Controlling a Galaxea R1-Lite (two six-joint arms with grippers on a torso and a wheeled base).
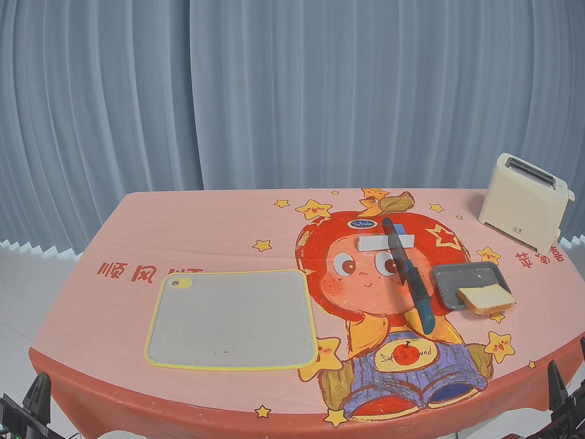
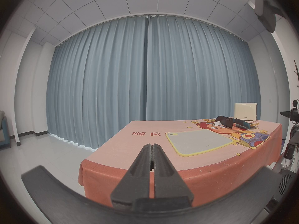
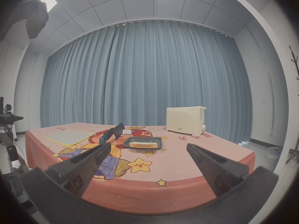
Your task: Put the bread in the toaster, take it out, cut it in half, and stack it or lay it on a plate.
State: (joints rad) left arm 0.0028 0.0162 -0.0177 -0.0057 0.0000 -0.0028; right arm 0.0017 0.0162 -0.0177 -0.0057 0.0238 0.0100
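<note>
The bread (image 1: 486, 299) is lying flat on the near right corner of the dark tray (image 1: 448, 274), overhanging its rim, with its longer side running roughly across the robot. It is sitting ahead of the right gripper (image 3: 148, 147) and a little to its left. That gripper is hanging just off the table's near right edge, fingers spread wide and holding nothing. The left gripper (image 2: 152, 147) is waiting off the near left corner with its fingers pressed together and empty. The cutting board (image 1: 231, 319) and the knife (image 1: 409, 274) are lying between it and the bread, so the right arm looks the nearer one. The toaster (image 1: 525, 202) is standing beyond the tray at the far right, slot upward. A pink printed cloth is covering the table (image 1: 183, 227), and a grey-blue curtain (image 1: 304, 80) is closing off the room behind.
</note>
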